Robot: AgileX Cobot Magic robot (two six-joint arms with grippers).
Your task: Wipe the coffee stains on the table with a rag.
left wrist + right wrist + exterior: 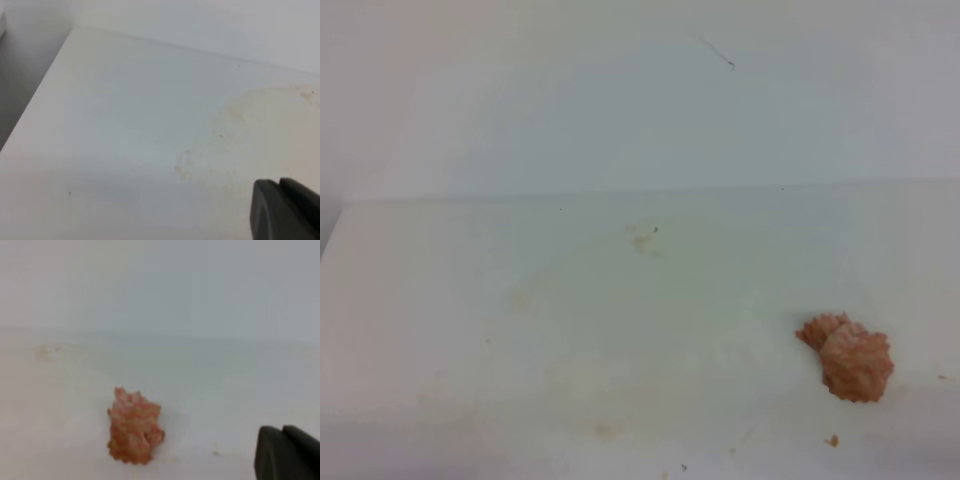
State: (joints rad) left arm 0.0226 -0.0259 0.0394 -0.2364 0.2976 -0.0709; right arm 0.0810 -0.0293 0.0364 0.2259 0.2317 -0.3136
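Your right pincer (290, 452), shut and empty, could shove the rag (134, 426) off the surface's (470, 330) front edge; left pincer's (286, 210) state unclear.

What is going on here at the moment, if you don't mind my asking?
Nothing is being handled right now. The rag lies crumpled on the white table, toward its right side, with a tiny orange crumb in front of it. Only faint tan traces of the coffee stains show on the surface. The right pincer sits shut, apart from the rag, and the left pincer holds nothing; no arm appears in the overhead view.
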